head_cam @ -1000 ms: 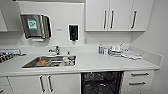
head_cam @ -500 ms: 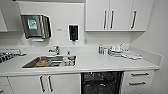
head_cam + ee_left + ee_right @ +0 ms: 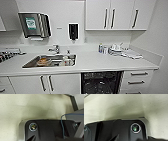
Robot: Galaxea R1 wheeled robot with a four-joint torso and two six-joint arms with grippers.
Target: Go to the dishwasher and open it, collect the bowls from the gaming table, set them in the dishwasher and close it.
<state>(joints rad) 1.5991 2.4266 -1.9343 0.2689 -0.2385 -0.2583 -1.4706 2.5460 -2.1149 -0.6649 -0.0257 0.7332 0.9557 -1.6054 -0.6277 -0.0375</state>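
The dishwasher (image 3: 101, 82) sits under the white counter (image 3: 100, 63), right of the sink cabinet doors. Its front shows as a dark opening with a rack inside, so it stands open. The bowls and the gaming table are out of view. Both wrist views look down on pale speckled floor (image 3: 25, 107) (image 3: 125, 109) past the robot's own dark plate.
A steel sink (image 3: 30, 65) with a tap (image 3: 54, 48) holds some dishes, left of the dishwasher. White drawers (image 3: 138, 80) stand to its right. Bottles and cloths (image 3: 117, 50) lie at the counter's back right. Wall cabinets (image 3: 115, 15) and a towel dispenser (image 3: 33, 25) hang above.
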